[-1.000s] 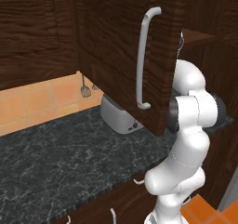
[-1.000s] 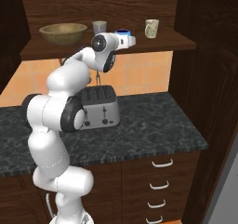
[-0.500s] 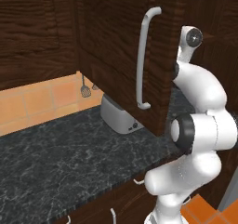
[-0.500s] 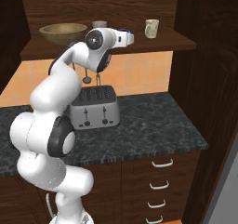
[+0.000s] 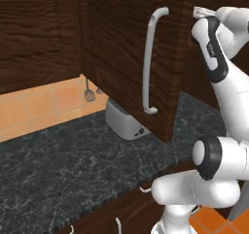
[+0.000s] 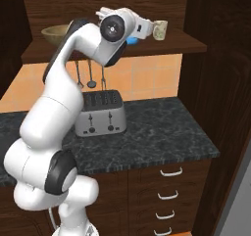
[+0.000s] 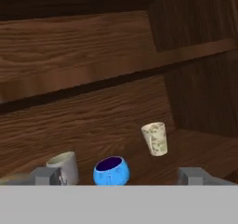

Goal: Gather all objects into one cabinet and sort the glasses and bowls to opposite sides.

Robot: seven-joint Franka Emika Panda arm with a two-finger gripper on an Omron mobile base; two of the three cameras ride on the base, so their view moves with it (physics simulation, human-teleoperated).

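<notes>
Reaching up to the cabinet (image 6: 196,44) shelf, the hand (image 7: 118,175) hangs open and empty before the blue handled bowl (image 7: 111,171). Beside that bowl stand a white glass (image 7: 65,166) and a speckled glass (image 7: 155,138), one on each side; the tan bowl (image 6: 55,33) sits well apart, so sorting seems unfinished.

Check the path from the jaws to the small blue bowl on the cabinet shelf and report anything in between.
Nothing visible stands between. In the hand view the blue bowl sits between the two finger tips, with a white tumbler beside it and the speckled tumbler off to the other side, farther back.
</notes>
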